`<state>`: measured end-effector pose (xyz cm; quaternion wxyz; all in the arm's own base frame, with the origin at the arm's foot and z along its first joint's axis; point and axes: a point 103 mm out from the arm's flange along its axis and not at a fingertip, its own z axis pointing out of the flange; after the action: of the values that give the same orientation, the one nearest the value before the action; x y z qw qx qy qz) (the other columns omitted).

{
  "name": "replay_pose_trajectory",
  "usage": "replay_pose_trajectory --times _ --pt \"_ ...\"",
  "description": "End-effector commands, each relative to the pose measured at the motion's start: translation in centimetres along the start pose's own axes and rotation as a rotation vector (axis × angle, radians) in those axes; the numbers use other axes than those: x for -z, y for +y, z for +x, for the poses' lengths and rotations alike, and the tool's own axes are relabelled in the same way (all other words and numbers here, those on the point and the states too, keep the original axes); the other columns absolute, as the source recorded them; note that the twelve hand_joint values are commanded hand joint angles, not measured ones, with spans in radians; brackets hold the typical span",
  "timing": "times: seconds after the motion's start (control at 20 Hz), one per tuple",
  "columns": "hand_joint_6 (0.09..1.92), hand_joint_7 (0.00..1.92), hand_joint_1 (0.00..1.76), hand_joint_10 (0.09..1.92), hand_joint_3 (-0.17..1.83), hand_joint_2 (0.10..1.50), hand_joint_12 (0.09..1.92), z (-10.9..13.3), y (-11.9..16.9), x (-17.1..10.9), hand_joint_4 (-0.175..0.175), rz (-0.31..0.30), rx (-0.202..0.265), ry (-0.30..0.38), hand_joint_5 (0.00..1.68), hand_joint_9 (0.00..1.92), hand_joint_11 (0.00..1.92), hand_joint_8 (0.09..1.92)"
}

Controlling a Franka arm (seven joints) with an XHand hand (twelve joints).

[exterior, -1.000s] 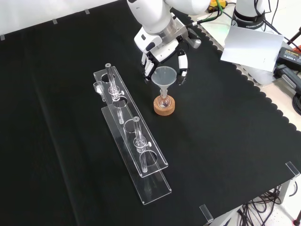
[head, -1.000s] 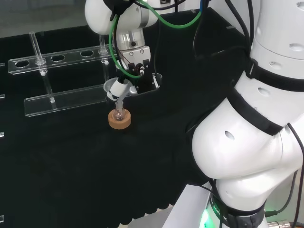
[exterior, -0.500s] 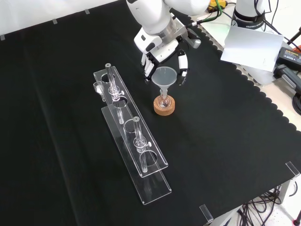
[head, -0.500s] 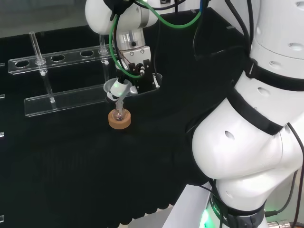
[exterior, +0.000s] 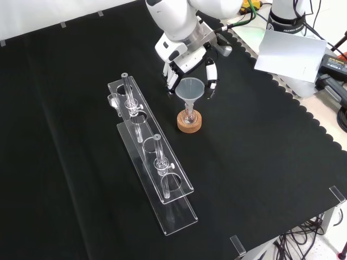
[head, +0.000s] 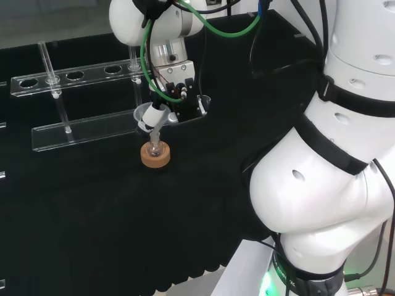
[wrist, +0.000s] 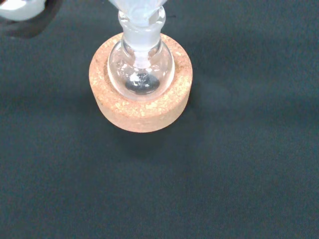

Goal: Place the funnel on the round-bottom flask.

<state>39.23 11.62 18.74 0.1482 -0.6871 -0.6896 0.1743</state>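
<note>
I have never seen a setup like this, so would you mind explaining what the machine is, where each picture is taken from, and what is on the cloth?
This is one white robot arm at a bench under black cloth. It ends in a robot hand with fingers. The head view looks over the arm from behind its base; the big white shapes at that view's right are the arm itself. The front view looks down from the opposite side, and the wrist view looks past the palm. On the cloth stand a clear rack and a small round-bottom flask sitting in a cork ring. A clear funnel stands with its stem in the flask's neck, the fingers curled around its rim.
</note>
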Motion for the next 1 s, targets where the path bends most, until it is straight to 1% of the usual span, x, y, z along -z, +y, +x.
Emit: replay_pose_trajectory --times 0.05,0.25,0.4,0.85,1.0 --pt "0.75 0.51 0.76 0.47 0.59 0.73 1.24 0.05 -0.02 -0.04 -0.055 0.005 0.004 0.000 0.56 0.87 0.70 0.75" --pt "0.69 0.45 0.75 0.50 0.59 0.71 1.25 0.29 0.10 -0.20 -0.063 0.029 0.018 -0.002 0.47 0.82 0.66 0.75" --pt "0.59 0.38 0.74 0.55 0.59 0.70 1.27 0.50 0.12 -0.28 -0.070 0.032 0.018 -0.010 0.42 0.75 0.63 0.77" --pt "0.49 0.33 0.72 0.59 0.57 0.68 1.29 0.45 0.04 -0.21 -0.072 0.050 0.025 -0.006 0.41 0.68 0.58 0.76" --pt "0.41 0.28 0.69 0.61 0.55 0.67 1.30 0.41 0.05 -0.19 -0.074 0.071 0.034 -0.008 0.39 0.63 0.55 0.75"
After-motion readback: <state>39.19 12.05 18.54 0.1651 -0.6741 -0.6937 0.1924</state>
